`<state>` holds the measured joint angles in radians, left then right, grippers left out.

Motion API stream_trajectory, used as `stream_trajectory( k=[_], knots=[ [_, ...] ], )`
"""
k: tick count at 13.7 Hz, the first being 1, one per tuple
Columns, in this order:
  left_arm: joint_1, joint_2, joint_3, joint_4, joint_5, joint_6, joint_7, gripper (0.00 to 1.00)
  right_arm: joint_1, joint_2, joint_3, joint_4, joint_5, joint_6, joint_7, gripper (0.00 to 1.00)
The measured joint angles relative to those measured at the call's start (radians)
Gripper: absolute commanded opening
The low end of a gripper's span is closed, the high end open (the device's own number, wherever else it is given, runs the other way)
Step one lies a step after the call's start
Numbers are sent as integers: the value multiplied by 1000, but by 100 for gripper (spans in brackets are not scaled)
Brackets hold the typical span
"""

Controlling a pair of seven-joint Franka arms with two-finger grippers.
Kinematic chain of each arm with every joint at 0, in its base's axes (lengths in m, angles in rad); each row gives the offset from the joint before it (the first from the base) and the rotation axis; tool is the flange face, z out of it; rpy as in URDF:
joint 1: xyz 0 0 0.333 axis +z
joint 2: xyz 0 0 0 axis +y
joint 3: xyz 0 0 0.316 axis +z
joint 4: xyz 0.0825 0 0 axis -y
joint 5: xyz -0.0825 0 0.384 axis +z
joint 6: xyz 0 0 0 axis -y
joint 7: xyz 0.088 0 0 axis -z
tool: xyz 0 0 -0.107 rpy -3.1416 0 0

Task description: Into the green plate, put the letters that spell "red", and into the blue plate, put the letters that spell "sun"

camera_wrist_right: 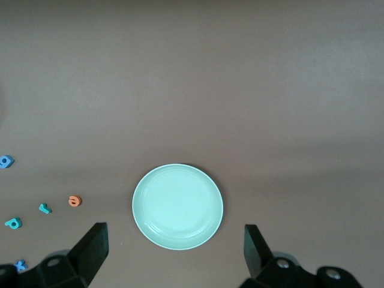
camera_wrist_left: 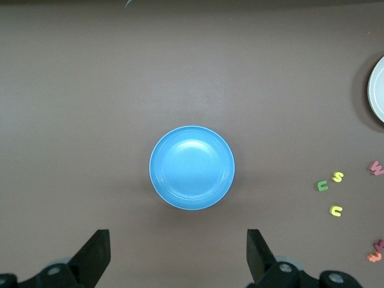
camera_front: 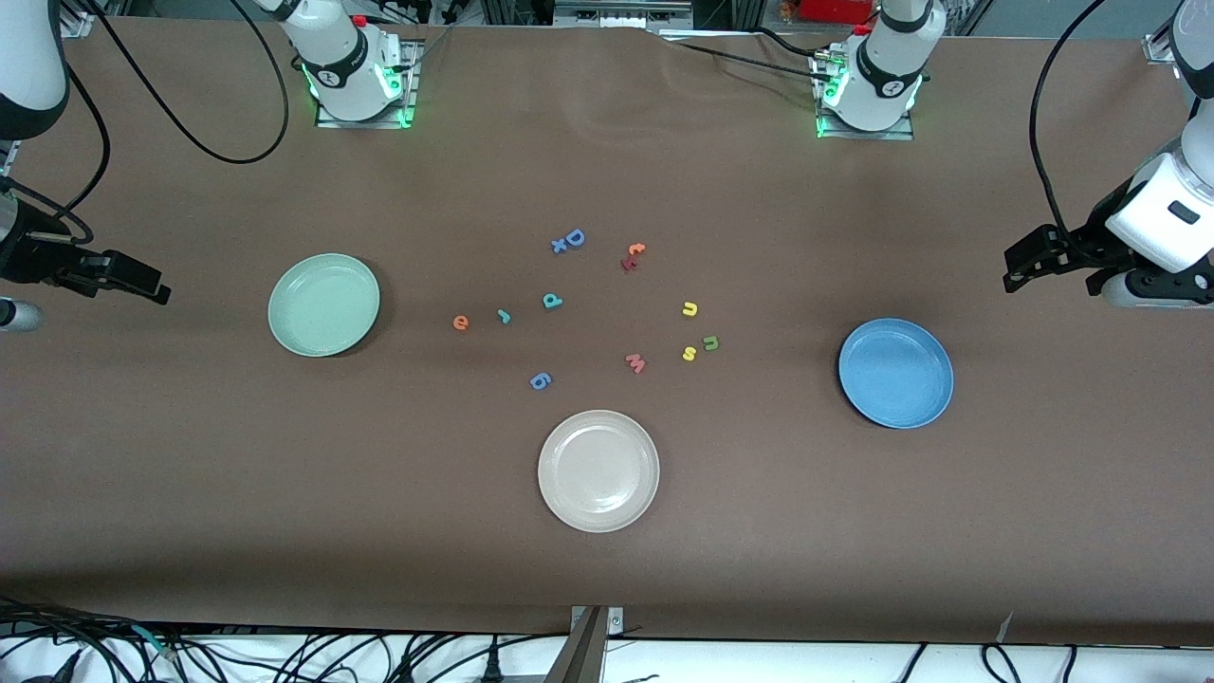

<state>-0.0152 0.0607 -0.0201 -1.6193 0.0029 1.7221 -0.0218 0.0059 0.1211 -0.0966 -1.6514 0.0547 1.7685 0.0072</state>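
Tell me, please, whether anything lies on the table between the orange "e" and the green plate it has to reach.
Nothing visible does. Only bare tabletop separates the orange "e" from the green plate; the teal "r" lies beside the "e", away from the plate.

High front view, wrist views straight down over plates

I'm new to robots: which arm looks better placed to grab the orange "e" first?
The right arm, probably. Its open right gripper hangs at the green plate's end, and the "e" lies closest to that plate. The left gripper, also open, waits up at the blue plate's end.
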Motion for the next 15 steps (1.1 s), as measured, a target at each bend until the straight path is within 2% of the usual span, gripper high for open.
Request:
stream_trajectory(
  k=[15],
  knots=[
    [0,0,0,0,0,0,0,100,0,6,-1,-13,0,-15,1,100]
  ],
)
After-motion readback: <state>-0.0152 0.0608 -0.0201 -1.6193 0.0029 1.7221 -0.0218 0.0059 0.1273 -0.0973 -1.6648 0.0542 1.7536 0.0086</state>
